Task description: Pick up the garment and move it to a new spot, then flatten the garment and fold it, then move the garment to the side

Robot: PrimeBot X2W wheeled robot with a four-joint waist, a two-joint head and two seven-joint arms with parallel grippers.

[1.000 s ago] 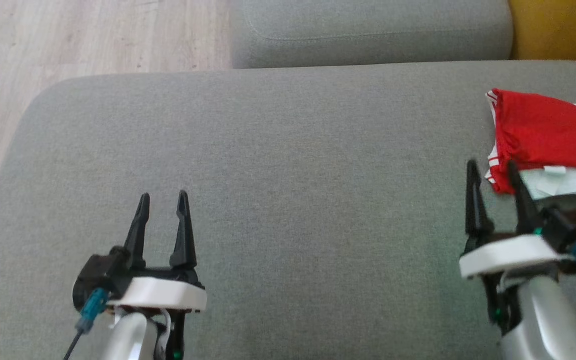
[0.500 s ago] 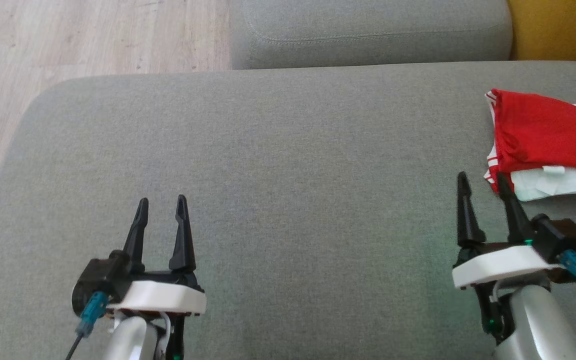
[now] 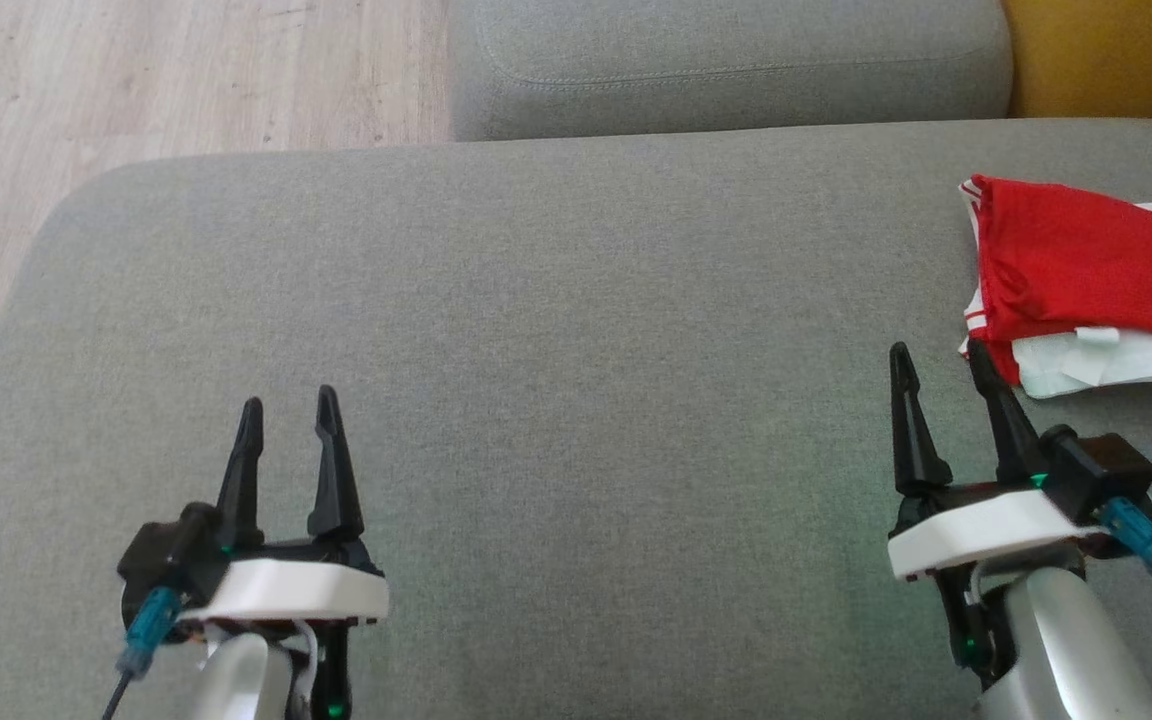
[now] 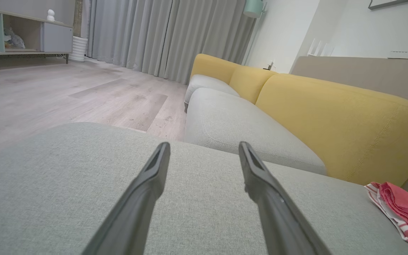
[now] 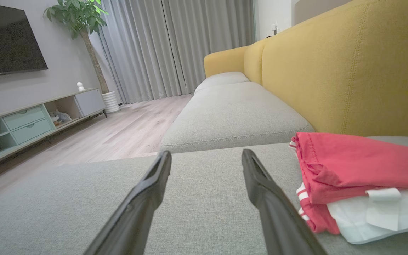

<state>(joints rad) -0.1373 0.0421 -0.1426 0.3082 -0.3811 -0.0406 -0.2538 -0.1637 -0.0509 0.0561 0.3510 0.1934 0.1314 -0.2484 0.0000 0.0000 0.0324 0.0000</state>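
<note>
Both released: left fingers (image 3: 334, 470), right fingers (image 3: 910, 430) empty; garment (image 3: 1086, 265) looks folded at right edge, I mustn't snag it.

This is a living room in a home. A long sofa (image 5: 232, 109), grey in the seat with mustard-yellow backrests (image 5: 349, 71), runs away into the distance. To its left lies pale wood-plank flooring (image 4: 66, 95). On the far side of that floor stands a low media cabinet (image 5: 30, 120) with pale green drawers. A flat television (image 5: 5, 39) hangs on the wall above it, and a leafy potted plant (image 5: 80, 16) stands beside it. Floor-length grey curtains (image 5: 154, 46) close the far end.
</note>
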